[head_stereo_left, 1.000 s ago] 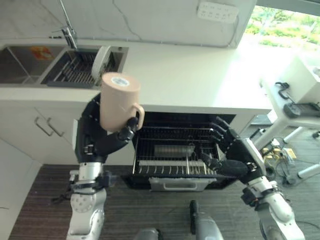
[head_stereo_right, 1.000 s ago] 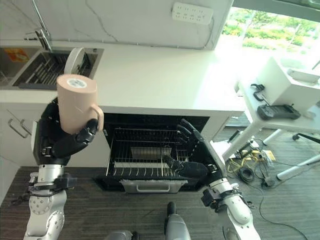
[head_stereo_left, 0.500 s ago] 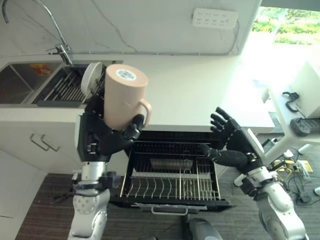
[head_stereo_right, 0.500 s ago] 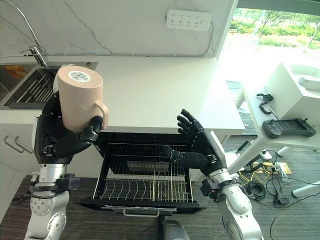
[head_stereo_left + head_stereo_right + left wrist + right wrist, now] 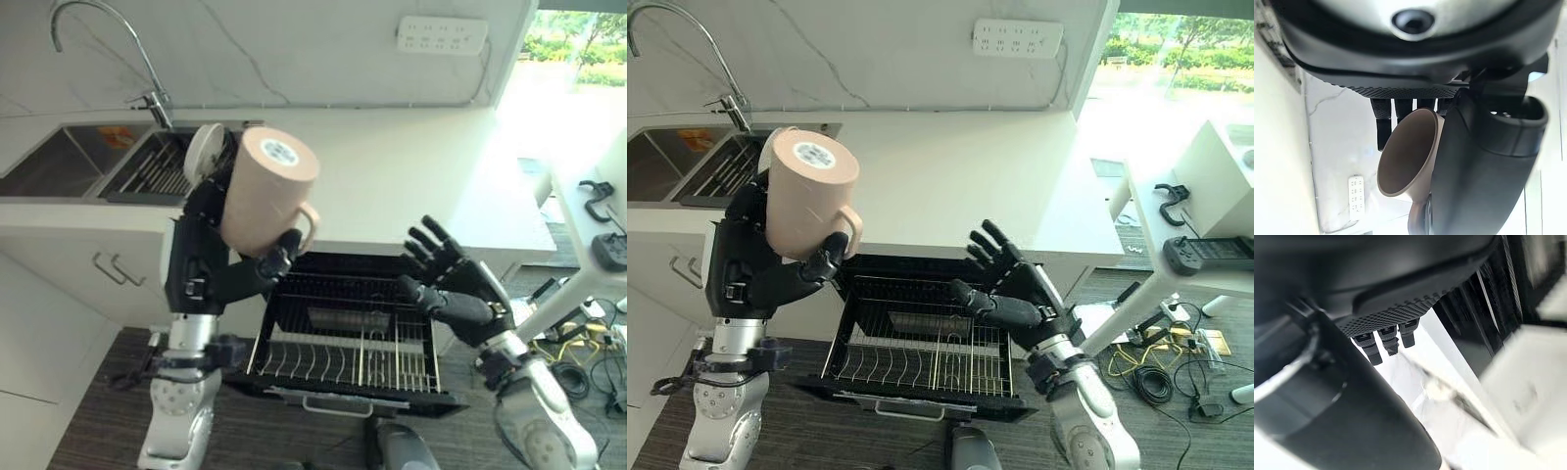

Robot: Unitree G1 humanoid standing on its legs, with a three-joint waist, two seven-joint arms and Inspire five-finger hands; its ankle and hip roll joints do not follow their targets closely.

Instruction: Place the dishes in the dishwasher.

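You are carrying the mug point(image 5: 266, 189) upside down in the left hand point(image 5: 223, 266), fingers wrapped round it, above the pulled-out dishwasher rack point(image 5: 348, 338). The right hand point(image 5: 453, 291) is hovering spread and empty. Next, you are likely passing the mug to the right hand.

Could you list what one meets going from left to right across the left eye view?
Curved metal tap → white plate in the sink rack → beige mug held upside down by the left hand → open right hand → white side table.
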